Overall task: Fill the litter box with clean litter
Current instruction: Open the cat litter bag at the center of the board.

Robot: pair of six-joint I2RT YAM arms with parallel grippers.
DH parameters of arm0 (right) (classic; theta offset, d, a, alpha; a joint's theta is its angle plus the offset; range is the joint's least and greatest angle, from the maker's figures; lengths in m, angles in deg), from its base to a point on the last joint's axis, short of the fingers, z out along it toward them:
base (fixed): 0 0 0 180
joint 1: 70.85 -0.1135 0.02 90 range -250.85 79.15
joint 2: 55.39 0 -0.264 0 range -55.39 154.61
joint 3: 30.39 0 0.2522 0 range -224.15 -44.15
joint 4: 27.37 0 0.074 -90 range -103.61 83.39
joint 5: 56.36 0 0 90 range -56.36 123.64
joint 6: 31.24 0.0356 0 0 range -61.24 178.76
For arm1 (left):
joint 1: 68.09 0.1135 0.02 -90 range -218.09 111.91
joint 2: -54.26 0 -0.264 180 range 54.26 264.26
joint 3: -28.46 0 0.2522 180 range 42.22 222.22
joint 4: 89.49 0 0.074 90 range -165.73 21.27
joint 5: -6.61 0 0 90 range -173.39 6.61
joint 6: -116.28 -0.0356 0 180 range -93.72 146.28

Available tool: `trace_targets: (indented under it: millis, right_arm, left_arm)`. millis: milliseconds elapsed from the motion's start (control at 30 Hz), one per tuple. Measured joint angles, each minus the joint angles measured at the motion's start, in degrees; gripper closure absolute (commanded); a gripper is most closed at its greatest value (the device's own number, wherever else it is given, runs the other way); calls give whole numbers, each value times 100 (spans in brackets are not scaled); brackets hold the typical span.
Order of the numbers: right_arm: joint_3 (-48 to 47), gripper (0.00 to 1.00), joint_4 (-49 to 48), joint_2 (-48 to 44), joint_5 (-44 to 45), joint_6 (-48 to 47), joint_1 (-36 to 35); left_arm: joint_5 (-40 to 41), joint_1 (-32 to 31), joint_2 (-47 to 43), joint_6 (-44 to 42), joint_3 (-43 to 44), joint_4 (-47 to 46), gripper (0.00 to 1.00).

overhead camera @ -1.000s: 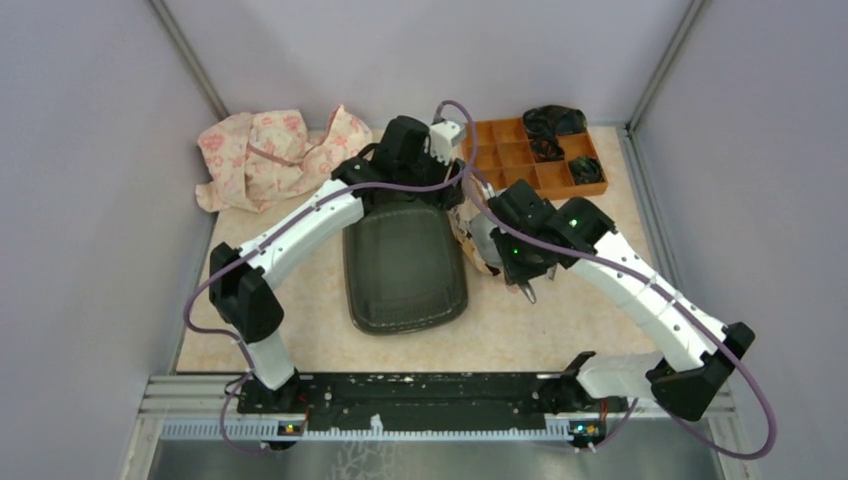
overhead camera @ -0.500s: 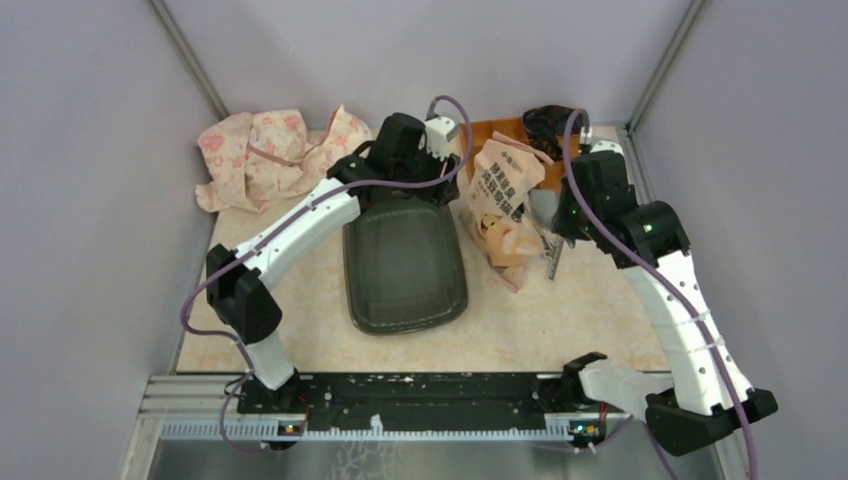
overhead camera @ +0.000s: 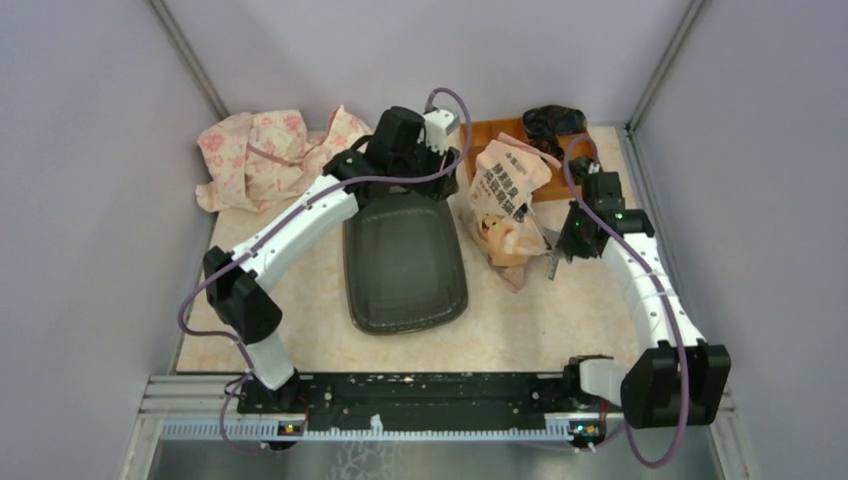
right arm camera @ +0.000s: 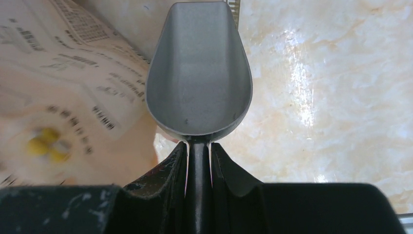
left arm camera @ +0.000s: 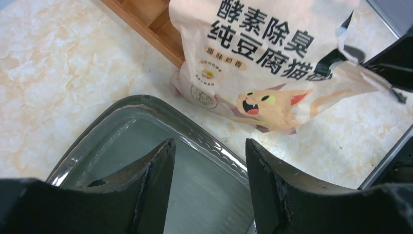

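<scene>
Two grippers: the left gripper hangs with its fingers spread wide and nothing between them; the right gripper is pinched on the thin handle of the scoop
Litter box: lies flat on the table between the arms, its far rim right under the left gripper; the floor is bare and glossy, with no granules showing
Clean litter: none loose in any view; probably inside the bag, whose mouth I cannot make out
Bag: peach-pink with a printed cat, leaning just right of the box's far corner and in front of the orange organiser tray
Scoop bowl: grey metal, empty, held beside the bag's printed back
Organiser tray: dark tangled items in its far right compartments; the nearer ones look empty or are hidden by the bag
How the litter will handle: loose, light granules likely to roll and scatter, so the scoop wants carrying level and tipping low over the box
How the bag will handle: soft crumpled film that should slump when pushed; best steadied at its top edge
How the box will handle: stiff and light, may slide on the smooth top; the raised rim is the place to hold
</scene>
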Motion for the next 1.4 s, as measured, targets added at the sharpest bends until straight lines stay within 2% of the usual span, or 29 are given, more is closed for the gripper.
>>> trace_targets:
  millis: [267, 433, 600, 733, 867, 1033, 1233, 1400]
  right_arm:
    - [844, 100, -723, 302, -289, -31, 7]
    - [960, 100, -901, 284, -280, -39, 7]
    - [990, 100, -1012, 260, -225, -83, 7]
    - [999, 100, -1117, 232, -85, -76, 9]
    - [1001, 100, -1331, 236, -20, -15, 9]
    - [1003, 100, -1834, 387, -208, -24, 11]
    - [1314, 100, -2750, 540, -1224, -136, -22]
    - [1714, 100, -3126, 442, -1917, -105, -546]
  left_arm:
    - [79, -122, 0, 11, 127, 55, 39]
    - [81, -315, 63, 15, 278, 245, 40]
    - [31, -883, 496, 11, 1082, 455, 47]
    - [-503, -1287, 732, 343, 1458, 323, 54]
    - [-957, -1366, 734, 848, 1381, -17, 55]
    - [-1003, -1364, 706, 1399, 1023, -402, 55]
    - [-883, -1364, 542, 1891, 378, -693, 55]
    - [-793, -1364, 448, 2214, 214, -866, 56]
